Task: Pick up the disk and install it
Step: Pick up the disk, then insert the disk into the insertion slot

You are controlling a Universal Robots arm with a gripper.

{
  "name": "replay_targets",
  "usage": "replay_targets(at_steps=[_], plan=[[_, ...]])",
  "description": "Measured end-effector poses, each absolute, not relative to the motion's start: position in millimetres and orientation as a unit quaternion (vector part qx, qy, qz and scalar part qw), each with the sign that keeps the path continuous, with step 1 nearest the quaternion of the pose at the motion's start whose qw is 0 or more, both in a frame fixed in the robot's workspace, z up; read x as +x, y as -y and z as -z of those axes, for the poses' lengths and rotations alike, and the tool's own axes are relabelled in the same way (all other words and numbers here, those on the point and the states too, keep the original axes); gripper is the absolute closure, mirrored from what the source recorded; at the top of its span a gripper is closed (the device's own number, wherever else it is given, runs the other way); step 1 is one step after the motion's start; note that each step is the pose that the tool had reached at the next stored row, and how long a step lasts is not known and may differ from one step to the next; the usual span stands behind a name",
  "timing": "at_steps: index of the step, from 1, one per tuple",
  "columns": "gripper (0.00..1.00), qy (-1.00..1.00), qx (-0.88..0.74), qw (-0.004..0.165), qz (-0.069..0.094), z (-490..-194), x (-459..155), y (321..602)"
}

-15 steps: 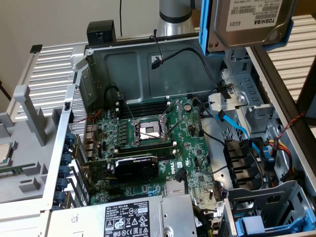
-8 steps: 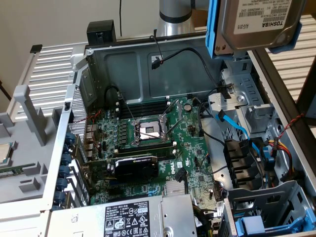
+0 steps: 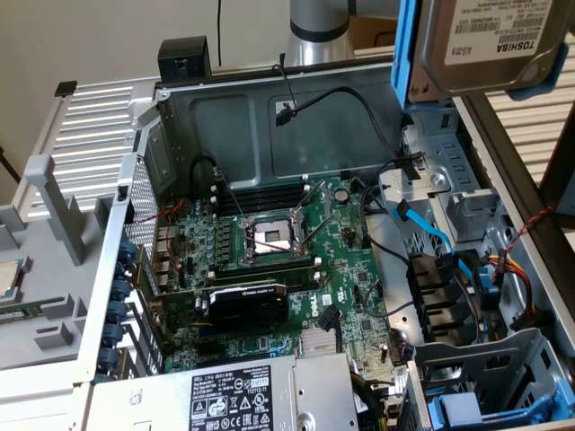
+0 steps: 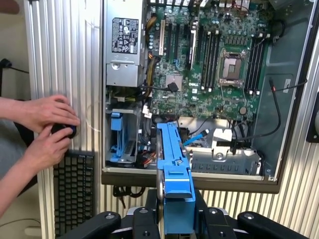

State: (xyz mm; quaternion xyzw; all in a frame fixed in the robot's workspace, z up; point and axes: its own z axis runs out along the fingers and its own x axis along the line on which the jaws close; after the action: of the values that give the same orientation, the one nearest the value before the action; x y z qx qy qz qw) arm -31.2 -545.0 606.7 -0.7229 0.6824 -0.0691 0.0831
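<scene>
The disk (image 3: pixel 492 40) is a silver-grey drive with a white Toshiba label and a bright blue rail (image 3: pixel 406 54). It hangs in the air above the open computer case's far corner, on the exterior view's right. In the wrist view the disk (image 4: pixel 175 184) is edge-on, blue rail facing the camera. My gripper (image 4: pixel 175 221) is shut on it, a black finger (image 4: pixel 144 219) pressed against each side. Below it lie the case's drive bays (image 4: pixel 224 159).
The open case holds a motherboard (image 3: pixel 278 242), a grey power supply (image 3: pixel 243 395) and a drive cage with blue caddies (image 3: pixel 476 386). Loose blue and black cables (image 3: pixel 422 229) cross near the bays. A person's hands (image 4: pixel 45 124) rest beside a keyboard (image 4: pixel 75 194) outside the case.
</scene>
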Motion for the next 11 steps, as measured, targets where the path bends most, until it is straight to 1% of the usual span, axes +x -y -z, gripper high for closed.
replay_targets(at_steps=[11], plan=[[0.63,-0.684,-0.722,0.083,0.069,-606.7,-21.1,552.3]])
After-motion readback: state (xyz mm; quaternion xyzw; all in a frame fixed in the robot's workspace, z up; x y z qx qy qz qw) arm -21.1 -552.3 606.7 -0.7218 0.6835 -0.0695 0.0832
